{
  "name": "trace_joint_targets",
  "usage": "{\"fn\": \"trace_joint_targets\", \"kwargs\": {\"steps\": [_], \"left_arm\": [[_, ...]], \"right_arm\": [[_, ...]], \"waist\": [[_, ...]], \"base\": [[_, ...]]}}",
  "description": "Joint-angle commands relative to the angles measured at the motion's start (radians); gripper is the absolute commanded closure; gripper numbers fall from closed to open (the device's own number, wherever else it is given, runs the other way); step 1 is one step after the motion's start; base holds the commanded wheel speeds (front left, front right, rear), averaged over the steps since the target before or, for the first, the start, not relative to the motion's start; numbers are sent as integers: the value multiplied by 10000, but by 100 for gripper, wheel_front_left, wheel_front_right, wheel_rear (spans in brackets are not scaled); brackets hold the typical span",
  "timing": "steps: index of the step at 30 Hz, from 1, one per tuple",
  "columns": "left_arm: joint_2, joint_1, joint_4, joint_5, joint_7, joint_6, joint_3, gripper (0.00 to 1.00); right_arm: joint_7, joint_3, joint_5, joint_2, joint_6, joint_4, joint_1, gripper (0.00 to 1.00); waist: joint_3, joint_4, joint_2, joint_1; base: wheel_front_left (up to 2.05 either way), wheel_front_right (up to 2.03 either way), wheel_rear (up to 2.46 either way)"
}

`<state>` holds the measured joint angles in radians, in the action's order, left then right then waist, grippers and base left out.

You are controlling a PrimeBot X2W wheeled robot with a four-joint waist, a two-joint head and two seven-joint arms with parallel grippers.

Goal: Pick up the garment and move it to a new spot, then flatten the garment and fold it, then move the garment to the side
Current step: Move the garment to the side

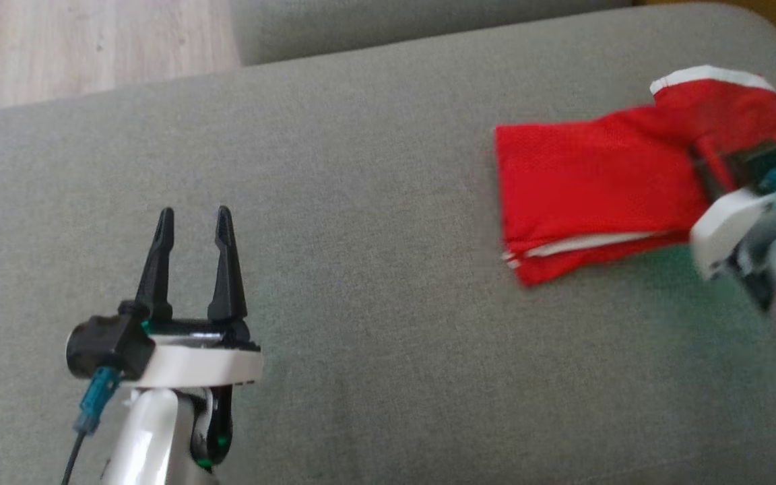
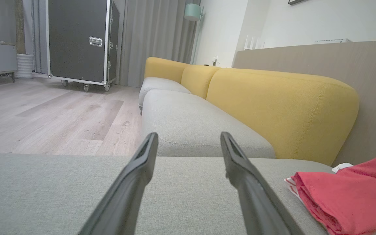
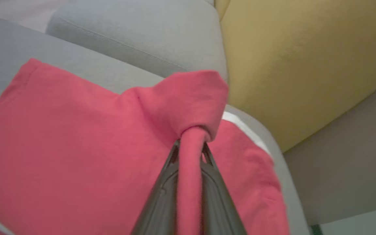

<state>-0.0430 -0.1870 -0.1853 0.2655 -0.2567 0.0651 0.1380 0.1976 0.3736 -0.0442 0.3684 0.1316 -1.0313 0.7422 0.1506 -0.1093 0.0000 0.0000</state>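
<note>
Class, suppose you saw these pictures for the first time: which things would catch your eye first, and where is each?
The red garment with white trim jumps out, lying at the right of the grey sofa seat, with the right gripper shut on a bunched fold of it. Next comes the left gripper, open and empty at the head view's lower left, then the yellow backrest behind the seat.

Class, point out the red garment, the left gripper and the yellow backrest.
red garment [image 1: 583,182], head view, flat middle.
left gripper [image 1: 195,217], head view, between its fingertips.
yellow backrest [image 2: 282,107], left wrist view, front face.
</note>
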Motion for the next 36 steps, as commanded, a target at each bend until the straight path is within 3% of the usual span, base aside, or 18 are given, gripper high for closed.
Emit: {"fn": "trace_joint_targets", "kwargs": {"steps": [1,8,14,22,29,30,31,36], "left_arm": [[-72,-605,384,-86,-51,2,-298,0],[-72,-1079,291,-154,-51,129,-209,0],[-72,-1245,173,-156,-51,198,-165,0],[-72,-1308,197,-210,-51,236,-228,0],[-72,-1384,193,-292,-51,274,-286,0],[-72,-1393,178,-303,-51,281,-292,0],[-72,-1397,161,-312,-51,289,-299,0],[-72,-1381,69,-337,-51,321,-372,0]], "right_arm": [[-13,48,-62,380,-9,357,533,100],[-342,-299,89,1649,-9,343,970,100],[-579,-606,461,2241,-9,111,1120,100],[-849,-2143,1396,2623,-9,-73,1345,100],[-1174,-3820,2395,2330,-9,71,1127,100],[-1181,-4006,2537,2245,-9,131,1075,20],[-1187,-4203,2668,2145,-9,206,1023,0],[-1177,-5035,3367,1673,-9,778,847,0]], "waist": [[292,-115,0,0],[837,-25,0,0],[1017,142,0,0],[1214,236,0,0],[1376,207,0,0],[1385,193,0,0],[1386,176,0,0],[1248,83,0,0]], "base": [[0,0,0],[0,0,0],[0,0,0],[0,0,0],[0,0,0],[0,0,0],[0,0,0],[0,0,0]]}}
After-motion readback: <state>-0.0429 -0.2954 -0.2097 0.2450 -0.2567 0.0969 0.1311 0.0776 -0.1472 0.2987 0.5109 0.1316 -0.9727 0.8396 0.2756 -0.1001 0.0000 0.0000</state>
